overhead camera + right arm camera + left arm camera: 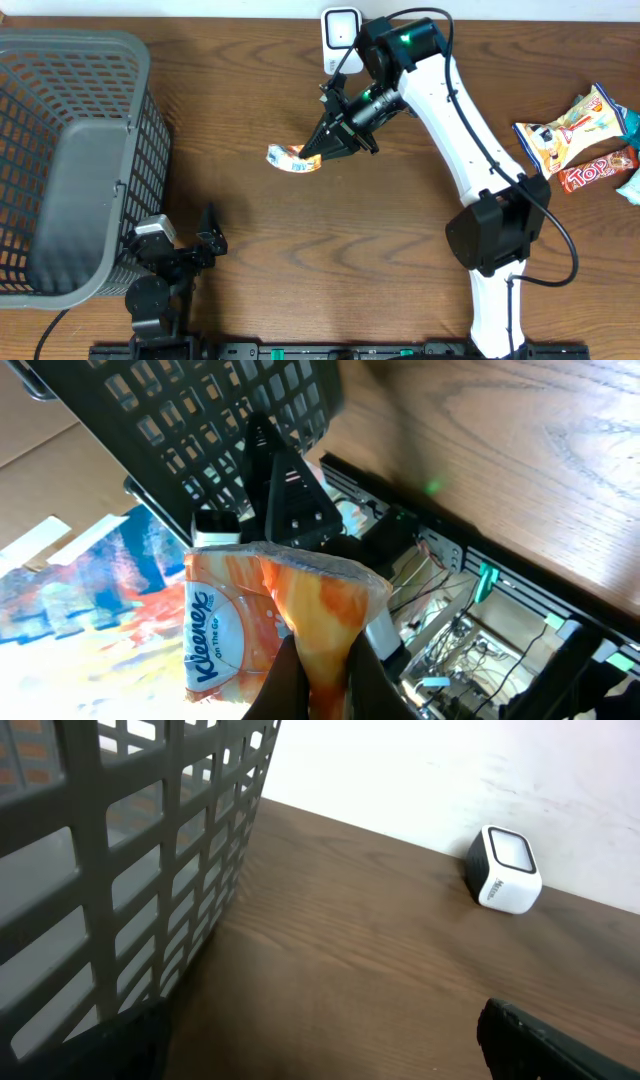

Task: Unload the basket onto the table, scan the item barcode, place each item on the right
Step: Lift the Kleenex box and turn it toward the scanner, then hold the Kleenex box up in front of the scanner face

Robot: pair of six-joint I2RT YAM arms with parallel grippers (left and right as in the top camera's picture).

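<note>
Overhead: clamping one end of the Kleenex tissue pack (pixel 288 158) in the tightly closed right gripper (pixel 318 154), hiding the fingertips; reaching leftward, scanner (pixel 341 30) beyond the gripper. Resting the left gripper (pixel 207 240) spread wide, barely showing in its wrist view.

Wooden table (pixel 300 240) — grey basket (pixel 152 150) at left, white scanner (pixel 340 28) at the back, snack packets (pixel 578 135) right.
</note>
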